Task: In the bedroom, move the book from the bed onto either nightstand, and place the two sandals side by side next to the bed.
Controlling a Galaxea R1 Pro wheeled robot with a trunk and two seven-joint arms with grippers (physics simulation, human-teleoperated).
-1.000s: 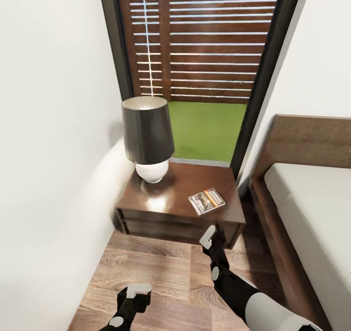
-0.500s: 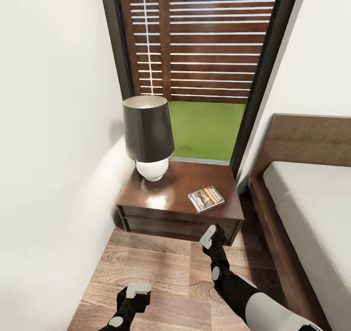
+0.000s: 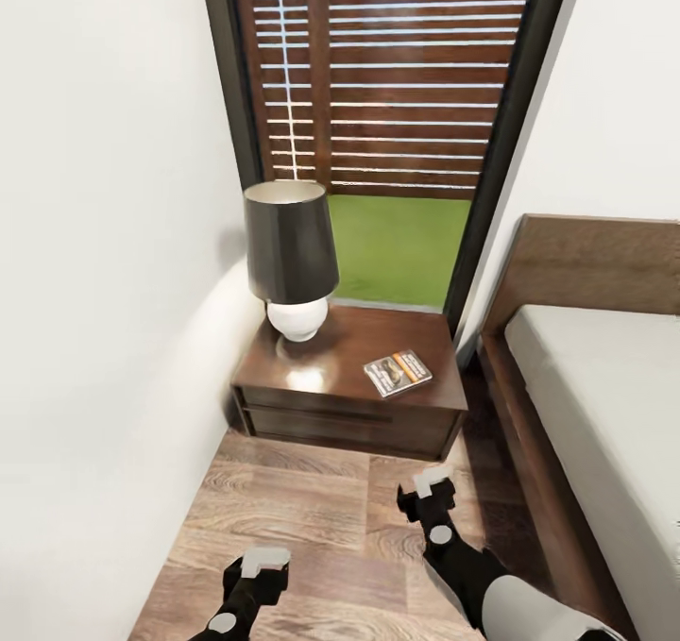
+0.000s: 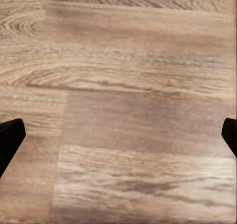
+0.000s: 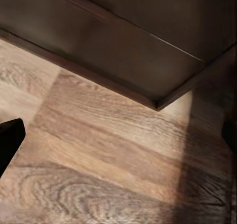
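The book [image 3: 398, 374], dark with an orange band, lies flat on the nightstand [image 3: 326, 362] near its right front corner. To the right stands the bed [image 3: 604, 386], its grey mattress bare where it shows. My right gripper [image 3: 430, 492] hangs low over the floor just in front of the nightstand; the right wrist view has its fingertips [image 5: 10, 137] wide apart, open and empty, facing the nightstand's base [image 5: 123, 46]. My left gripper [image 3: 258, 568] is lower and further left, open over bare planks [image 4: 123, 110]. The sandals are out of view.
A lamp [image 3: 290, 256] with a dark shade and white base stands on the nightstand's back left. A white wall [image 3: 104, 292] closes the left side. Behind the nightstand is a tall window [image 3: 387, 122] with a slatted fence. A strip of wood floor [image 3: 302, 518] runs between wall and bed.
The whole view has shifted, so the camera has moved back from the nightstand. My right gripper has dropped lower and drawn away from the nightstand's front. The book lies as before.
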